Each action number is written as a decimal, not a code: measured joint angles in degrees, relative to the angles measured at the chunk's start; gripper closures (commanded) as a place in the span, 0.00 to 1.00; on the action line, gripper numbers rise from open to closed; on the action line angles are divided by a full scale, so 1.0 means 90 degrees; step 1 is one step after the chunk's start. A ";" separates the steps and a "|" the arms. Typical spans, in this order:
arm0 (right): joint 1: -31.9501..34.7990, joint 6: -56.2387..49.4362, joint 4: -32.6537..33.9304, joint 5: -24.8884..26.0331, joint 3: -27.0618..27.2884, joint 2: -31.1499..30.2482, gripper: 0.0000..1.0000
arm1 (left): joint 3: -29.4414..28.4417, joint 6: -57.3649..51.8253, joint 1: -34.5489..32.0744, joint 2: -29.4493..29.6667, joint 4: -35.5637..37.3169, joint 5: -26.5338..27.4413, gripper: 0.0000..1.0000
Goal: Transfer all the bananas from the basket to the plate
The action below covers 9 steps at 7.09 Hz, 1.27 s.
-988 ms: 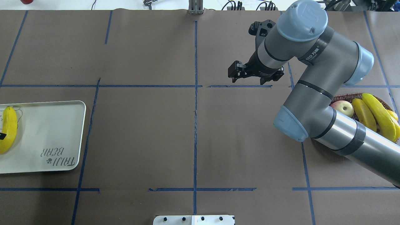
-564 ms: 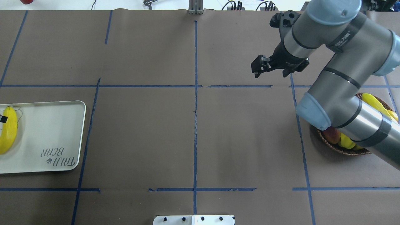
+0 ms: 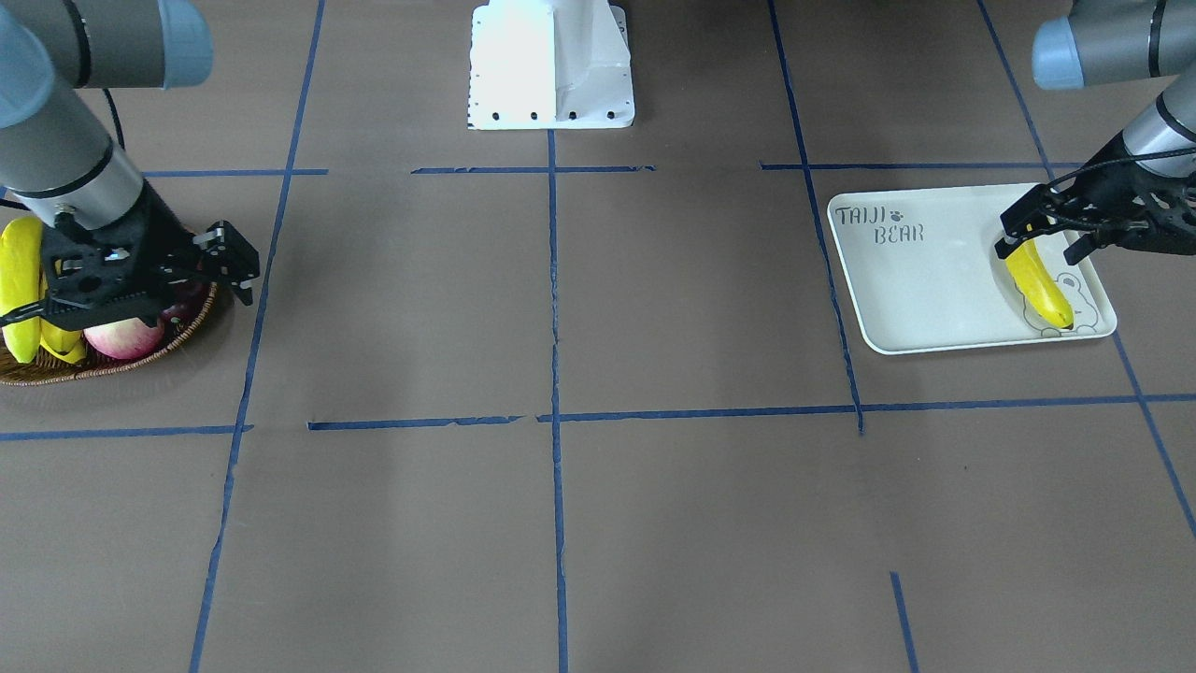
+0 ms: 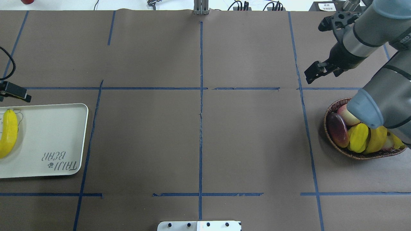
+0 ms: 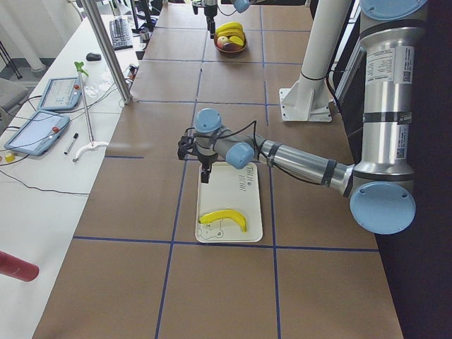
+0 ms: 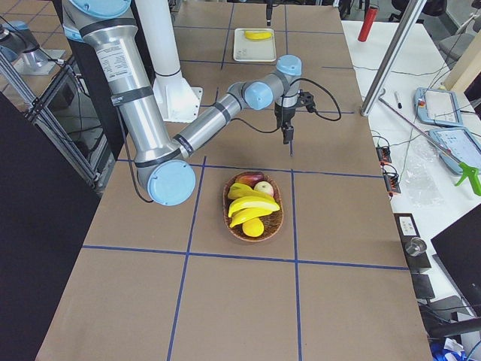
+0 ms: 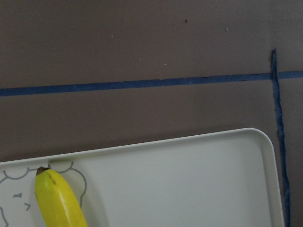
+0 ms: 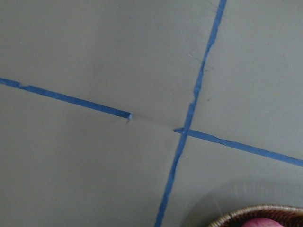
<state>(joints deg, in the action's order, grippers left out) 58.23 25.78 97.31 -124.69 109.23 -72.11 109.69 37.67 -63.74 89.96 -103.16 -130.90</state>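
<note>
We see one banana (image 3: 1039,285) lying on the plate (image 3: 934,290), which sits at the left edge of the counter (image 4: 144,134), about midway between its near and far edges. The fruit lies along the plate's outer short side, across the printed bear outline and well apart from the "TAIJI BEAR" lettering at the other end. The left gripper (image 3: 1048,238) hangs high above the plate's far edge, well clear of this banana, its jaws spread and nothing between them. At the right edge of the counter, again about midway between near and far, we find the basket (image 4: 334,146). In it lie more bananas (image 6: 254,203), together with an apple (image 3: 121,338), a dark red fruit (image 4: 337,130) and a starfruit (image 4: 359,138). We cannot count the bananas there with certainty, because the right arm (image 4: 385,96) covers part of the basket from above. The right gripper (image 4: 322,70) hangs over bare counter near the basket, on the side toward the counter's middle and far edge, above a crossing of blue tape lines (image 4: 201,128). Its jaws stand apart and hold nothing.
</note>
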 measured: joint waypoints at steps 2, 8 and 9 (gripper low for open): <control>0.0611 -0.1135 -0.0019 -0.0244 0.0051 -0.0679 0.00 | 0.0252 0.0654 0.0542 0.0443 0.0439 0.0074 0.00; 0.0905 -0.2098 -0.0031 0.0355 0.0533 -0.2430 0.00 | 0.0336 0.1088 0.0884 0.0652 0.0495 0.0258 0.00; 0.0753 -0.2085 -0.0031 0.0369 0.0527 -0.2503 0.00 | 0.0334 0.1088 0.0885 0.0651 0.0495 0.0258 0.00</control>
<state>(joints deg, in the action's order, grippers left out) 65.00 7.02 97.03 -121.36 113.97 -94.64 112.70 47.46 -55.77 95.81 -98.70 -128.59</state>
